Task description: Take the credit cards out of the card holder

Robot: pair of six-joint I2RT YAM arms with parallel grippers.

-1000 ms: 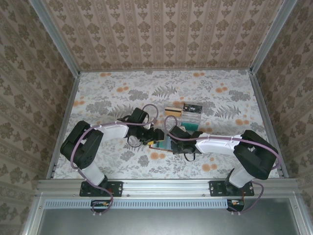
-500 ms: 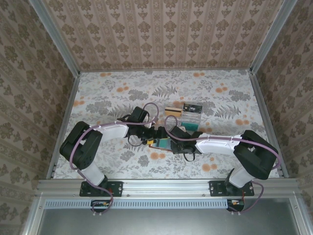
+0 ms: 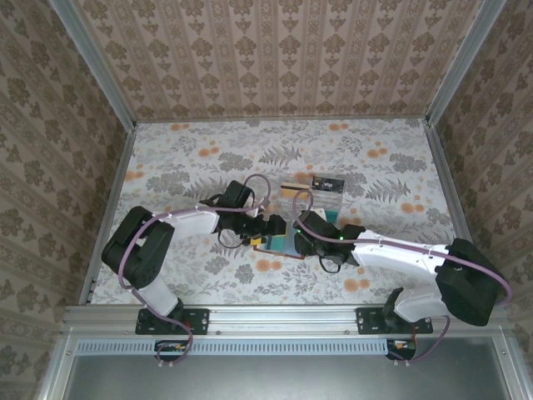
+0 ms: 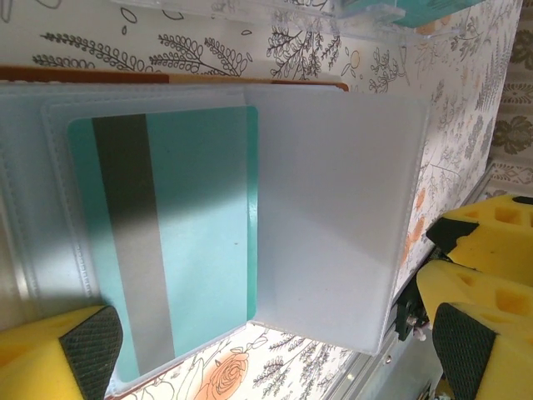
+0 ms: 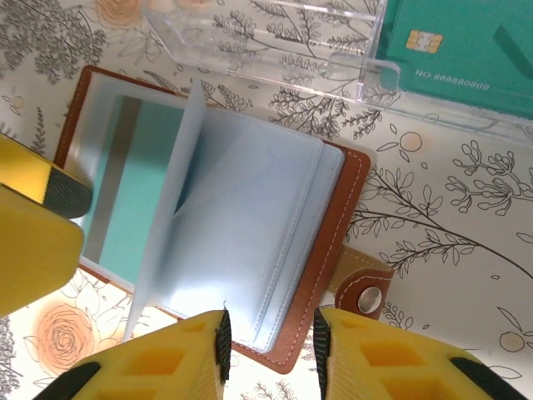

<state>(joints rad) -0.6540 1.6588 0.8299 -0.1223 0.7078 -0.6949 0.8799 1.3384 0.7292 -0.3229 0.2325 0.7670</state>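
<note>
The brown leather card holder (image 5: 336, 218) lies open on the table, its pale blue sleeves fanned out. One teal credit card (image 4: 196, 225) with a grey stripe sits inside a sleeve, and a loose sleeve page (image 4: 333, 217) stands up beside it. My right gripper (image 5: 271, 354) is partly open, its jaws raised above the holder's near brown edge. My left gripper (image 4: 275, 350) is wide open on either side of the holder's sleeves, with nothing held. From above, both the left gripper (image 3: 265, 235) and the right gripper (image 3: 293, 237) meet at the holder (image 3: 279, 243).
A clear plastic tray (image 5: 275, 42) stands just beyond the holder, with a teal chip card (image 5: 466, 50) in it. In the top view a tan card (image 3: 291, 187) and a dark card (image 3: 327, 181) lie in the tray (image 3: 326, 200). The holder's snap tab (image 5: 366, 292) sticks out to its right.
The right gripper's jaws have come apart and risen above the holder's edge, and the right arm's elbow has swung out to the right. The left gripper has spread wider.
</note>
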